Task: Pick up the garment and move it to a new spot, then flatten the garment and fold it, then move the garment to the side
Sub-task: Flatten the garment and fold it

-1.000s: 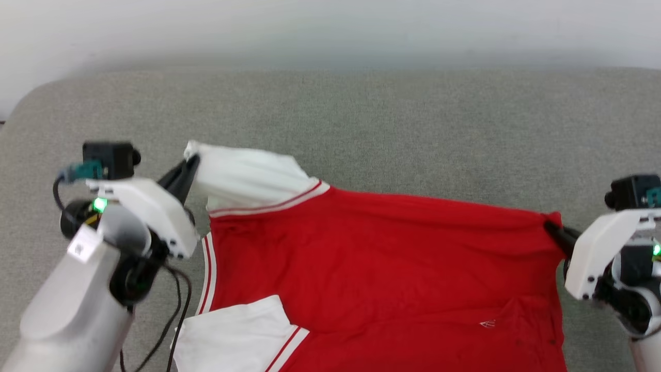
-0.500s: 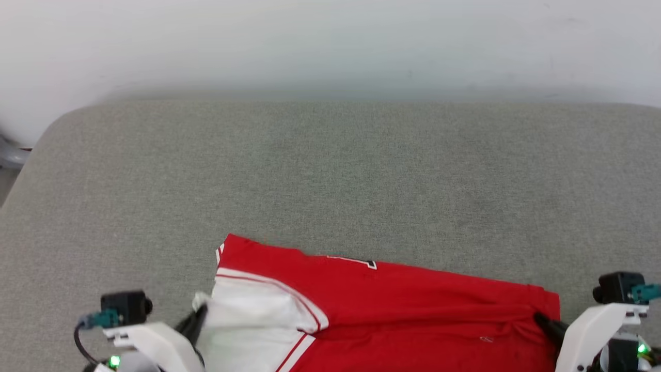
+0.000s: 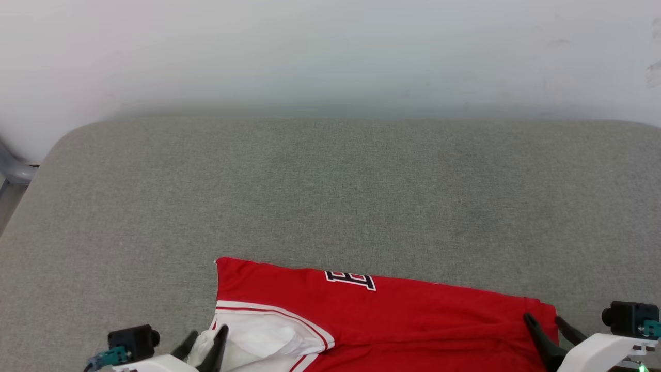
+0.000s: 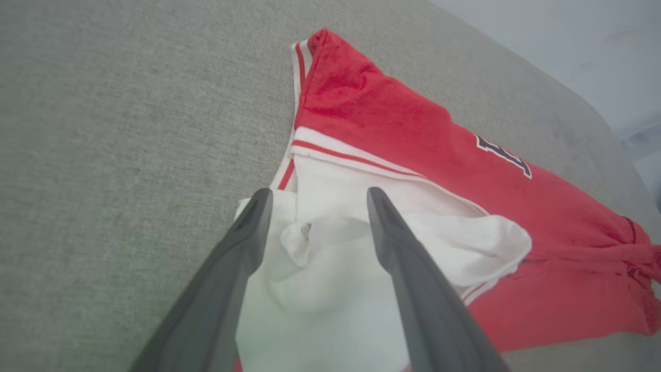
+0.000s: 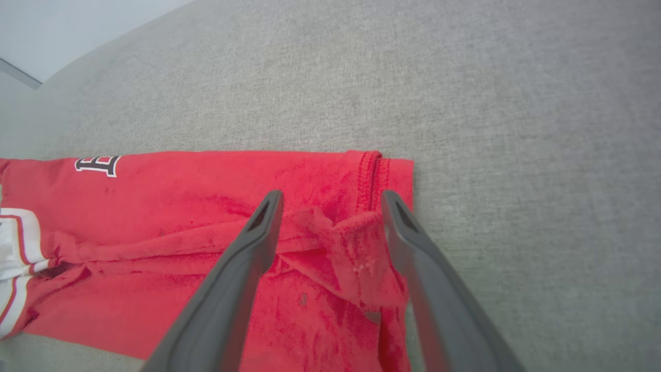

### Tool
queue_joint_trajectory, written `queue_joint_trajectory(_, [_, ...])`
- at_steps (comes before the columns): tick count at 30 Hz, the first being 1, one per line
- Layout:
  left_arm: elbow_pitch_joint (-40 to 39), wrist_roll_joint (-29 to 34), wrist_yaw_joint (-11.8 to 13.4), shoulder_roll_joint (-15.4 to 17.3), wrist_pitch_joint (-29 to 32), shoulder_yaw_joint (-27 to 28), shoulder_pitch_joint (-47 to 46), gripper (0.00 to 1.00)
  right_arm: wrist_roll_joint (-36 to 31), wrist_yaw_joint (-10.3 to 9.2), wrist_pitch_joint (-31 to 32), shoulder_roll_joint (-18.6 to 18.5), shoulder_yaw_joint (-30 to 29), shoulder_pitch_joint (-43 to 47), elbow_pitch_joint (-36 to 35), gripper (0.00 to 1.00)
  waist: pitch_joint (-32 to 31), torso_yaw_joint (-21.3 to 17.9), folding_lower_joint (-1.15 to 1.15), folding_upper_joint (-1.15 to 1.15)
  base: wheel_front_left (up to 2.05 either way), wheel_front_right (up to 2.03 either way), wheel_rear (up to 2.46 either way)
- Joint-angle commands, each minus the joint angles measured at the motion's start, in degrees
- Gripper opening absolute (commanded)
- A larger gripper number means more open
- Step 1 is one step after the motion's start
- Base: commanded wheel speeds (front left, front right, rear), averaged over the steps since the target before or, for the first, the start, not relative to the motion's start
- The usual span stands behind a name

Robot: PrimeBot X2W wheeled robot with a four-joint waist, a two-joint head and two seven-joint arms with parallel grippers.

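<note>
Garment [image 3: 413, 320] on grey cushion [image 3: 330, 196], left fingers [image 4: 222, 279] and right fingers [image 5: 232, 289] spread apart, astride bunched corners.

I find my right gripper [image 5: 333, 206] with both dark fingers spread apart over the garment [image 5: 155, 217]. A bunched red fold lies loose between them, beside the stitched hem at the garment's right end. Black white-outlined lettering [image 5: 95, 165] sits at the far left. The grey fabric surface [image 5: 516, 155] lies beneath.

The left gripper [image 3: 209, 330], at seven o'clock, is opening its fingers [image 4: 232, 268] off the garment [image 3: 413, 310]'s white sleeve [image 3: 258, 336]; the right gripper [image 3: 542, 316], at five o'clock, is opening off the red hem corner [image 5: 356, 243].
</note>
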Motion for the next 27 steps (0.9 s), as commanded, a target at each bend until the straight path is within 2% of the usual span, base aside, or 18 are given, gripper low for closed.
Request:
queue_joint_trajectory(1, [0.08,1.11,0.00,-0.49,-2.94,0.93,-1.17,1.00,-0.83,-0.05,-3.03,0.73,-0.26,1.06,-1.26,1.00,-0.43,0.10,0.00,0.00,0.00,0.00,0.00])
queue_joint_trajectory(5, [-0.78,4.17,0.17,-1.05,-8.77,1.57,-2.18,1.00,-3.41,-0.05,-6.37,1.37,-1.47,2.30,-2.91,1.00,-1.31,0.28,0.00,0.00,0.00,0.00,0.00])
queue_joint_trajectory(9, [-1.87,8.86,1.02,-0.77,-12.45,1.66,-3.81,1.00,-6.09,-0.05,-4.86,1.83,-4.04,2.95,-4.36,1.00,-2.03,0.67,0.00,0.00,0.00,0.00,0.00])
queue_joint_trajectory(13, [-3.30,12.99,1.93,-1.13,-14.06,2.72,-5.21,1.00,-8.15,-0.05,0.10,2.20,-6.78,3.72,-6.12,1.00,-2.56,0.93,0.00,0.00,0.00,0.00,0.00])
queue_joint_trajectory(19, [-5.72,18.02,3.52,-2.54,-14.49,5.01,-5.61,1.00,-8.95,-0.05,10.43,0.53,-8.15,4.21,-8.52,1.00,-2.93,1.31,0.00,0.00,0.00,0.00,0.00])
queue_joint_trajectory(23, [-7.89,20.63,3.34,-3.79,-14.53,6.85,-5.17,1.00,-8.36,-0.05,15.05,-0.27,-7.44,3.60,-8.37,1.00,-2.55,1.73,0.00,0.00,0.00,0.00,0.00])
queue_joint_trajectory(27, [-9.25,22.46,2.76,-4.84,-14.49,7.60,-5.02,1.00,-7.81,-0.05,16.38,-0.48,-6.72,2.58,-7.28,1.00,-1.61,2.40,0.00,0.00,0.00,0.00,0.00])
